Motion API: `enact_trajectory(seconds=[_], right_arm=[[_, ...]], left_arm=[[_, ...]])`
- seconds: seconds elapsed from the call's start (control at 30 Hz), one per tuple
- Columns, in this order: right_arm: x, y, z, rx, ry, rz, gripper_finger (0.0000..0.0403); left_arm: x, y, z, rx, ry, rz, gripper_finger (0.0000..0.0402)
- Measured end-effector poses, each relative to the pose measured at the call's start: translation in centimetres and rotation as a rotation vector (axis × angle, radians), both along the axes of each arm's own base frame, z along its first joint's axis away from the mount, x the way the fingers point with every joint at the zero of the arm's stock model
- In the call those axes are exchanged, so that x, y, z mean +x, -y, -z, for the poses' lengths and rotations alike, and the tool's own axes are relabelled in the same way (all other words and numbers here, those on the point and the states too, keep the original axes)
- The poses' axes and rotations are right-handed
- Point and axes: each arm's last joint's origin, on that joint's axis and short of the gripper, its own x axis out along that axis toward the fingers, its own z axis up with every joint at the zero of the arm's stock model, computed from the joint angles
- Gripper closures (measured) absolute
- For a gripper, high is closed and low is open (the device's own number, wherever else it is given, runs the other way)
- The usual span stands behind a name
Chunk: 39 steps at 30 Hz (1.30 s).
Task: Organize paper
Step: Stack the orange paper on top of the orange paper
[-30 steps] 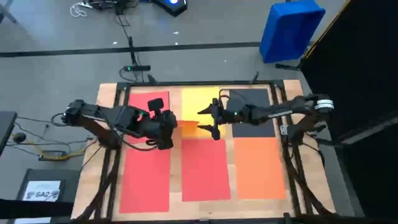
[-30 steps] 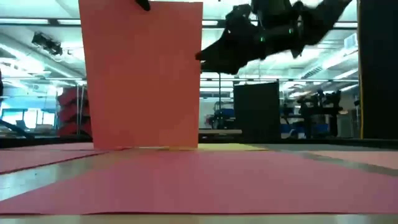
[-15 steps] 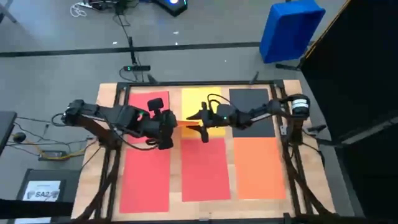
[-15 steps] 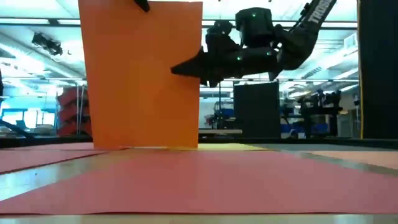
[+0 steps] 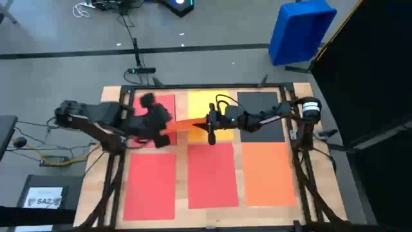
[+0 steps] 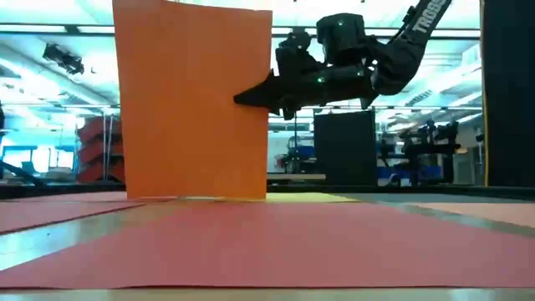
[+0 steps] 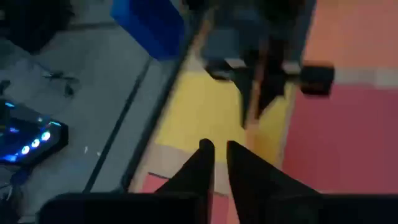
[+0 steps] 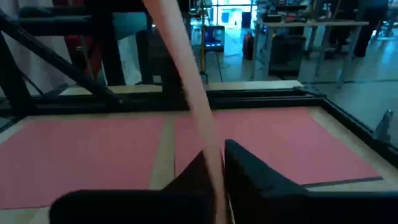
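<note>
An orange sheet of paper point(image 6: 194, 100) stands upright on its lower edge over the far middle of the table. From above it shows as a thin orange line point(image 5: 187, 125). My right gripper point(image 5: 208, 122) is shut on its right edge. My left gripper point(image 5: 161, 124) hangs off the sheet's left end; its fingers point(image 7: 217, 148) stand slightly apart with nothing between them. Flat on the table lie a red sheet point(image 5: 161, 106), a yellow sheet point(image 5: 209, 103) and a black sheet point(image 5: 261, 116) along the far side. Two red sheets point(image 5: 151, 183) point(image 5: 212, 174) and an orange one point(image 5: 267, 171) lie along the near side. My right gripper pinches the upright orange sheet's right vertical edge point(image 6: 264, 94), above its mid-height, between its two fingers. The fingers come level from the table's right side. In the right wrist view the sheet point(image 8: 210, 152) runs edge-on between them. The sheet stands upright, its lower edge point(image 6: 194, 197) down at the table.
A blue bin point(image 5: 299, 29) stands on the floor beyond the table's far right corner. A dark box with a white label point(image 5: 45, 196) sits on the floor at the near left. Black frame rails point(image 5: 116, 174) run along both sides of the table.
My right gripper has moved toward the table's left to the upright orange sheet's right edge and shut on it. My left gripper has let go of the sheet's top edge and drawn back up and toward the table's left edge. The sheet has stayed upright.
</note>
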Motion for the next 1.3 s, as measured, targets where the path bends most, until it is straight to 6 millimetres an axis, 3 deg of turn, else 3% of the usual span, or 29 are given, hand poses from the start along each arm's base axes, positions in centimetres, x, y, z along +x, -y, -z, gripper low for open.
enact_trajectory(seconds=[0.13,0.33,0.6,0.93,1.13,1.3], right_arm=[[0.0,0.2,0.0,0.007,-0.001,0.007,0.0403],[-0.1,0.8,0.0,0.076,0.002,0.029,0.0403],[-0.3,1.6,0.0,0.162,0.009,0.057,0.0403],[-0.3,1.6,0.0,0.188,0.009,0.057,0.0403],[-0.3,1.6,0.0,0.198,0.009,0.051,0.0403],[-0.3,1.6,0.0,0.197,0.008,0.044,0.0403]], left_arm=[[-3.5,0.6,1.4,-0.002,0.156,-0.064,0.0335],[-5.1,1.8,6.0,-0.14,0.272,-0.041,0.0302],[-4.4,3.4,10.8,-0.308,0.078,0.034,0.0232],[-1.5,5.8,18.4,-0.188,-0.146,-0.043,0.0169],[-2.3,5.6,21.0,-0.133,-0.036,-0.15,0.016],[-3.7,4.9,24.2,-0.139,0.186,-0.256,0.016]])
